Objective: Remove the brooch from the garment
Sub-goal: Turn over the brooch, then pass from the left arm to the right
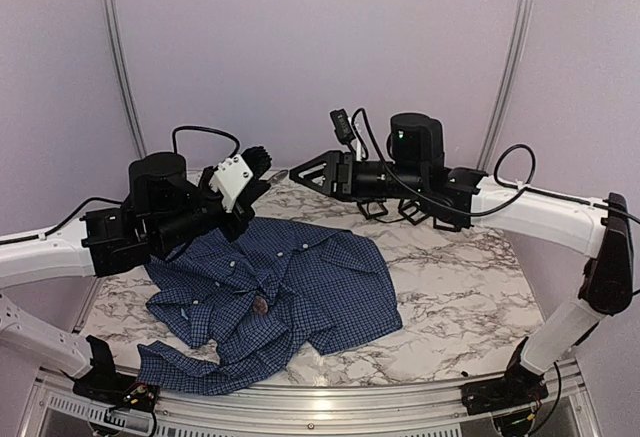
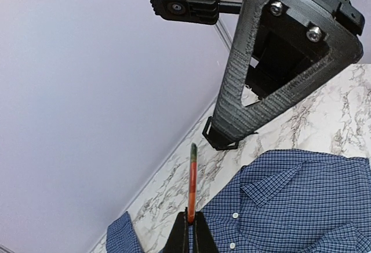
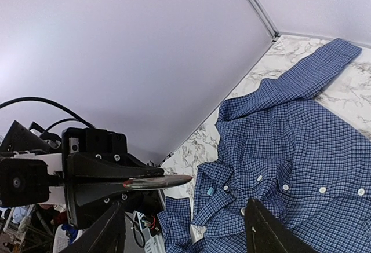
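Arms (image 1: 540, 207): white shells, black joint housings.
Left gripper (image 1: 266, 170): black, ribbed fingers, white screwed plate.
Right gripper (image 1: 297, 179): black layered-print triangular frame, two silver screws (image 2: 313, 32).
Cables (image 1: 205, 132): black, looped at wrists.
Right wrist motor (image 1: 415, 137): round, black.

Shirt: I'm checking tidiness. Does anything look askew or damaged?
Only the shirt itself: it lies rumpled and skewed on the marble table, one end bunched at the near-left edge. No tear or spill shows.
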Robot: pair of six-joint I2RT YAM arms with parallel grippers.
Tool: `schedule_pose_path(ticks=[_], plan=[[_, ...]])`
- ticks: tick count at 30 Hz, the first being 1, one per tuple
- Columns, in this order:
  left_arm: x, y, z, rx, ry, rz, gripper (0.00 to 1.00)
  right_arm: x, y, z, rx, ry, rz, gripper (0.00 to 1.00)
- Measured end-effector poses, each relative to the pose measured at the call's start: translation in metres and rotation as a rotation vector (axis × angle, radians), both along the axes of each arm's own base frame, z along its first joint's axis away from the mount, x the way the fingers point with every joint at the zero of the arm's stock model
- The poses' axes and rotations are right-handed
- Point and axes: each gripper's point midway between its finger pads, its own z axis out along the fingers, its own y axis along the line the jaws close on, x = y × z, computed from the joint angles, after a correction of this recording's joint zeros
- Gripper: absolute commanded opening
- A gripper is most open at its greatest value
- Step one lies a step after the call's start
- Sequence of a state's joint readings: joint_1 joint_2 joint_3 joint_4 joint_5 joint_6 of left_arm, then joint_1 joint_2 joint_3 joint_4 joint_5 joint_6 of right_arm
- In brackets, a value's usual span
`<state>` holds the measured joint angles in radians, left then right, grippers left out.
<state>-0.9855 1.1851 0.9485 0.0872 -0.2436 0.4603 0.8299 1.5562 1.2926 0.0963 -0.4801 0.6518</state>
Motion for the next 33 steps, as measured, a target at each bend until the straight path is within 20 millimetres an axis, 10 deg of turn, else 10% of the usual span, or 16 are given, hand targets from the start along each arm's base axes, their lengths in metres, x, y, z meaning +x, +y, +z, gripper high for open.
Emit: schedule_pose_path(ticks=[18, 33], plan=[[0.000, -0.001, -0.028, 0.519, -0.613, 0.318, 0.00, 0.002, 0.016, -0.009, 0.010, 0.122, 0.042, 0.49], [-0.003, 0.005, -0.026, 0.612, -0.741, 0.418, 0.00, 0.004, 0.029, -0.030, 0.003, 0.218, 0.081, 0.37]])
